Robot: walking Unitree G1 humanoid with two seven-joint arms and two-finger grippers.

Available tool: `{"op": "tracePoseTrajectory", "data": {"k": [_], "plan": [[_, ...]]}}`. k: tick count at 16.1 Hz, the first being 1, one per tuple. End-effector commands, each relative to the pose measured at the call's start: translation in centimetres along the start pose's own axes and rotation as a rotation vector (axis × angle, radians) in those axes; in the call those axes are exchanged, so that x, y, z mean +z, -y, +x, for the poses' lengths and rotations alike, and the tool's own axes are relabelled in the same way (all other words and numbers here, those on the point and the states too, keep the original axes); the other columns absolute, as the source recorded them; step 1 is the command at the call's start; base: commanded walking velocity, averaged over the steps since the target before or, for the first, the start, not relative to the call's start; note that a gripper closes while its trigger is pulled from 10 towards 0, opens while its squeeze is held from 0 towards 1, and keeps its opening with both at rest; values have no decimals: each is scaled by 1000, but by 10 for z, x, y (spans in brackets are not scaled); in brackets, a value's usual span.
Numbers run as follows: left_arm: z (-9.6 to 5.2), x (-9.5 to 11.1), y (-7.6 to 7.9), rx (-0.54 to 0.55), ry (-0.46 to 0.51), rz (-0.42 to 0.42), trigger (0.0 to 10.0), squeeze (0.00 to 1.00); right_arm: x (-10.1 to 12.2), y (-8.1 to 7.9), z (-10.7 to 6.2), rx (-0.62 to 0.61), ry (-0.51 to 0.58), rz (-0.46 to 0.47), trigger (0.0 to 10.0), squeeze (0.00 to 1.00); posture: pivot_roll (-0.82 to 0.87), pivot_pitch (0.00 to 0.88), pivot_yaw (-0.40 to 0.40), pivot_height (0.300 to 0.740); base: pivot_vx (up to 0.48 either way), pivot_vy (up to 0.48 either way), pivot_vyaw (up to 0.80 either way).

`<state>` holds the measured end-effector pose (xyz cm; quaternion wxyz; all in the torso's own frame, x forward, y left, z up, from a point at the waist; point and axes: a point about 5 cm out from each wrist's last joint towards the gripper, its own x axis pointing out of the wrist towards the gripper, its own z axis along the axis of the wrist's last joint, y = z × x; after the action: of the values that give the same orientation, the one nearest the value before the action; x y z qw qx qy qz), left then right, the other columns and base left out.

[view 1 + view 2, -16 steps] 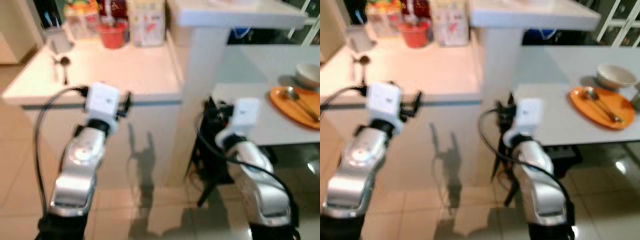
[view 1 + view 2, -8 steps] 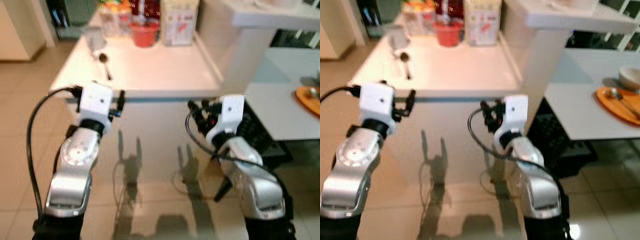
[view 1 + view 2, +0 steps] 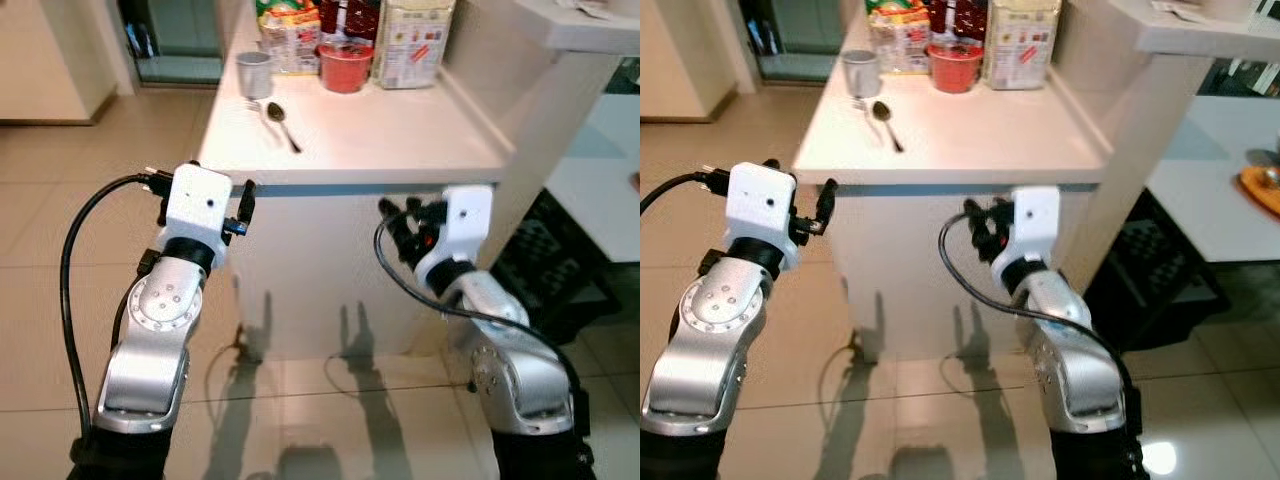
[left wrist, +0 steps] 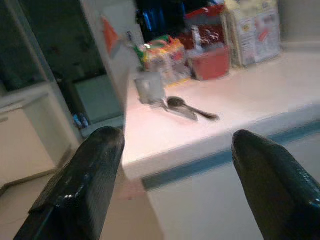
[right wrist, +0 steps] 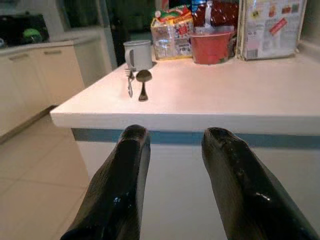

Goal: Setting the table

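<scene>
The dark metal spoon (image 3: pixel 281 123) and a silver fork (image 5: pixel 129 83) lie side by side on the white bench (image 3: pixel 400 140), near its far left corner, just in front of a grey metal cup (image 3: pixel 254 73); their long axes run from far edge toward near edge. Both lie ahead of and below the tools. The left tool (image 4: pixel 175 185), empty and wide apart, appears nearer than the right tool (image 5: pixel 172 175), empty and parted. Count: one spoon, one fork, one cup, one red tub (image 3: pixel 345 66).

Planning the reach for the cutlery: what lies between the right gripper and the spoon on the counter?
Only bare white countertop lies between the right gripper and the spoon, with a fork just beside it, as the right wrist view shows.
</scene>
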<state>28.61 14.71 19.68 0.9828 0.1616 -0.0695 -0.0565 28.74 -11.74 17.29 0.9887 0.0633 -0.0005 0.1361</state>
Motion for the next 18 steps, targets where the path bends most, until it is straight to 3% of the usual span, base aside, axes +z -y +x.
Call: {"op": "tracePoseTrajectory", "data": {"k": [1,3,6,10,15,18], "plan": [[-3,-3,0,-3,-14,14,10000,0,-4,6,-3,-30,-20,18,10000,0,27,0,-26,740,0,409,0],[-2,2,0,0,1,10,10000,0,-7,5,-5,-25,-26,22,10000,0,41,0,-31,740,0,202,0],[6,3,-7,23,6,38,10000,0,0,-1,0,-13,-4,7,10000,0,18,0,-16,740,0,-480,0],[4,9,-13,92,26,-6,10000,0,2,2,2,-31,4,17,10000,0,44,0,-22,740,0,0,0],[14,15,-16,87,60,-32,10000,0,15,8,11,-89,49,-58,10000,0,46,0,-19,740,0,0,0],[17,16,-14,66,68,-38,10000,0,20,9,14,-104,65,-74,10000,0,42,0,-15,740,287,0,800]]}}
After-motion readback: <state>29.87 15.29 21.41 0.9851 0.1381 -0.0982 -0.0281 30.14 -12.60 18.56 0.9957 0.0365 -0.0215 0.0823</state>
